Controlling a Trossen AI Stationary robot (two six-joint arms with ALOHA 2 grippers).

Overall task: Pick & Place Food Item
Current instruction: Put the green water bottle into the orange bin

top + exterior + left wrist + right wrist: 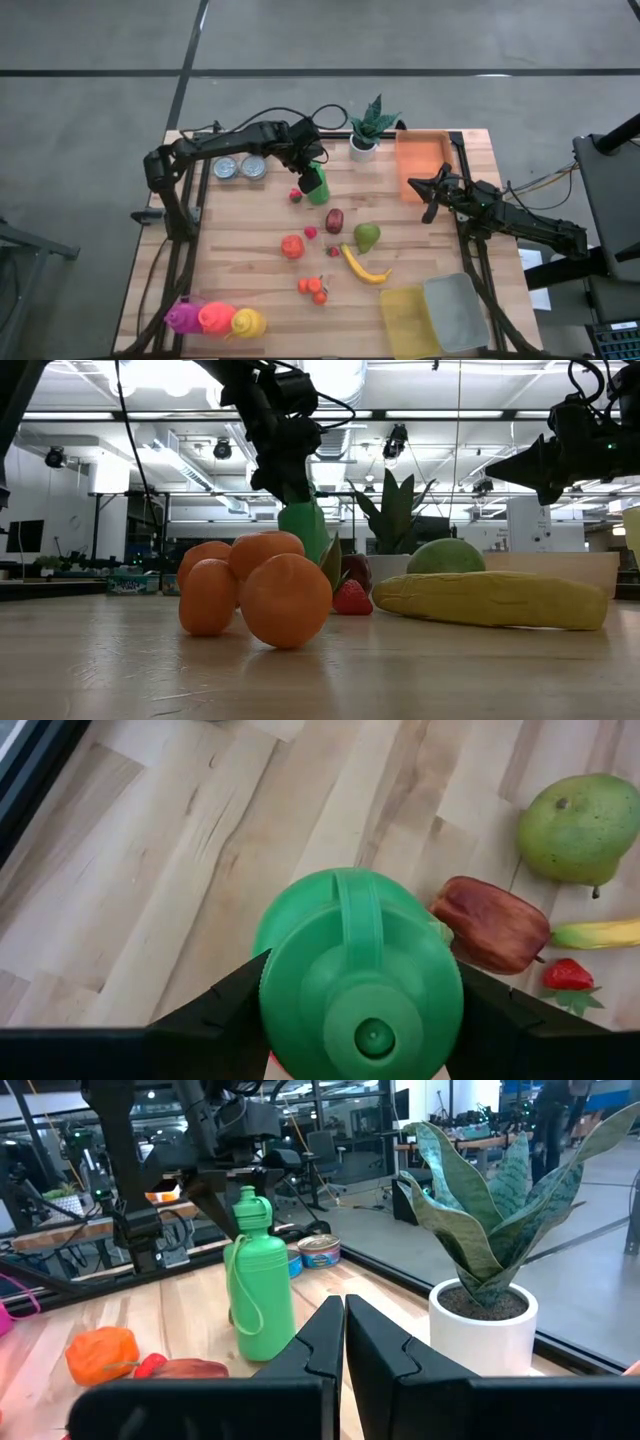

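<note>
A green plastic bottle [316,185] with a screw cap and a loop strap stands near the table's far middle, and my left gripper [308,163] is shut on its upper part. In the left wrist view I look down on its cap [372,1038]. Around it lie a dark red fruit [334,220], a green mango [367,236], a banana [362,267], an orange pepper [292,246], small oranges [314,289] and strawberries [311,232]. My right gripper [415,183] waits shut and level beside the orange tray [437,148], holding nothing. My left gripper pinches the bottle's shoulder [278,982], just below the cap, between its two fingers [225,1005], one on each side. The fingers come slanting down from the table's far left. The bottle [258,1285] stays nearly upright; whether its base is clear of the table I cannot tell.
A potted plant [368,130] stands at the far edge beside the orange tray. Two tins [240,167] sit far left. Pink, orange and yellow bottles [215,320] lie near left. A yellow bin [410,320] and a clear bin [455,310] are near right.
</note>
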